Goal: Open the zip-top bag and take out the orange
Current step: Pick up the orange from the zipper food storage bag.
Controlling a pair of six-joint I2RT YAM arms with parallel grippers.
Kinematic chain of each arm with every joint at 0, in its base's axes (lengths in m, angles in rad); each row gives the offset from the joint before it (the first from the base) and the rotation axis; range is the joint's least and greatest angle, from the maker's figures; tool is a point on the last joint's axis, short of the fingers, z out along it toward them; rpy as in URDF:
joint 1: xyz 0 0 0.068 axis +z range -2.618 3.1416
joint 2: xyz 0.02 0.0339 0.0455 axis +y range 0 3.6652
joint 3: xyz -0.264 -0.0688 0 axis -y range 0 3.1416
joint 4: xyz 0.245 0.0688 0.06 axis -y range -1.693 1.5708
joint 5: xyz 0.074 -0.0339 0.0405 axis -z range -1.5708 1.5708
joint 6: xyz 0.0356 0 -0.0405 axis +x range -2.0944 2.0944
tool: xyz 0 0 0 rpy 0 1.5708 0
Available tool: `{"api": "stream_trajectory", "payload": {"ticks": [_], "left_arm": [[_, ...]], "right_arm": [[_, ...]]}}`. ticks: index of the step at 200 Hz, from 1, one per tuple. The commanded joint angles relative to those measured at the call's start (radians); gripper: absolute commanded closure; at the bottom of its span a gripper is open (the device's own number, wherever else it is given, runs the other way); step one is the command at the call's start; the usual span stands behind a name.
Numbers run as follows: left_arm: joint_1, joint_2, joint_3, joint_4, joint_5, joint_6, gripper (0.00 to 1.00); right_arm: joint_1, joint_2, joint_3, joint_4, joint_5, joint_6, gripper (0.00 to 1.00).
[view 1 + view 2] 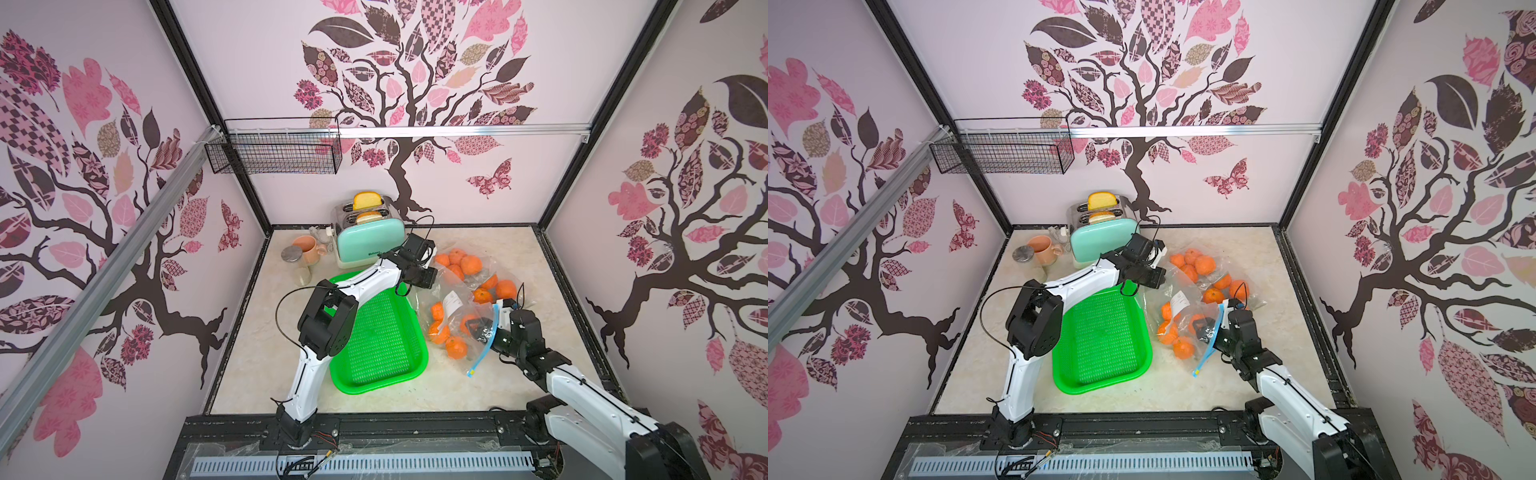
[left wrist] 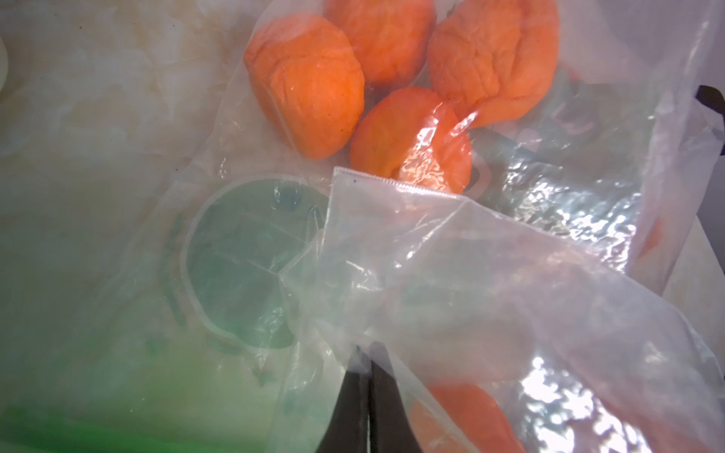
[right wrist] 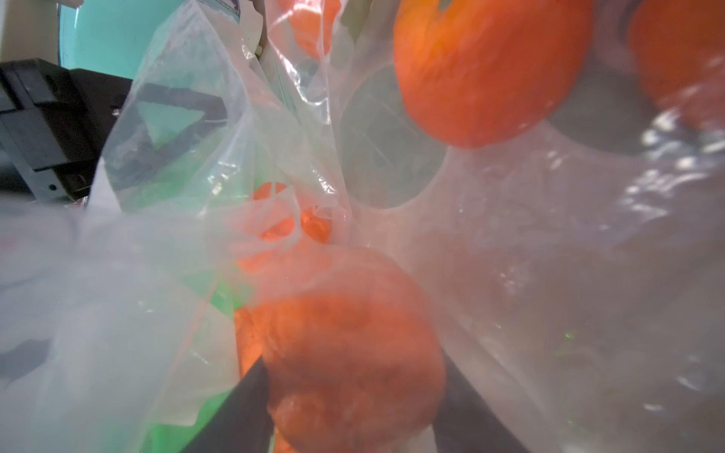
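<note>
Tree-patterned walls enclose a marbled desk. Right of centre in both top views lies the zip-top bag, its mouth open. The left hand pinches a corner of its film, fingers pressed together. The right hand reaches inside, fingers hugging an orange. The step likely goes best with that pinch anchored and the orange drawn gently, straight out through the mouth.

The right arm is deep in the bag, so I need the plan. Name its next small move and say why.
Probably draw the right gripper back out through the blue-zipped mouth, keeping its hold. Its fingers sit against both sides of an orange inside the zip-top bag, and the left gripper is shut on the bag's plastic, anchoring it.
</note>
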Motion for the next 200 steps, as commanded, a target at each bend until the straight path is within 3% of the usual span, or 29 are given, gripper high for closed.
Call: {"api": "stream_trajectory", "payload": {"ticks": [1,55,84,111,179,200], "left_arm": [[0.003,0.042,0.079,-0.007,-0.002,0.009,1.0],[-0.021,0.159,0.29,-0.074,0.015,0.181,1.0],[-0.012,0.186,0.304,-0.054,-0.05,0.287,1.0],[-0.008,0.2,0.305,-0.019,-0.027,0.36,1.0],[-0.011,0.25,0.371,-0.009,-0.068,0.418,1.0],[-0.011,0.245,0.371,-0.008,-0.088,0.417,0.99]], "right_arm": [[0.005,-0.052,0.011,-0.094,0.068,-0.005,0.45],[0.005,-0.049,0.028,-0.135,-0.017,-0.014,0.46],[0.005,-0.087,0.075,-0.28,0.059,-0.058,0.46],[0.005,-0.163,0.079,-0.349,0.116,-0.071,0.46],[0.005,-0.234,0.151,-0.551,0.026,-0.015,0.47],[0.005,-0.281,0.195,-0.639,0.055,-0.018,0.48]]}}
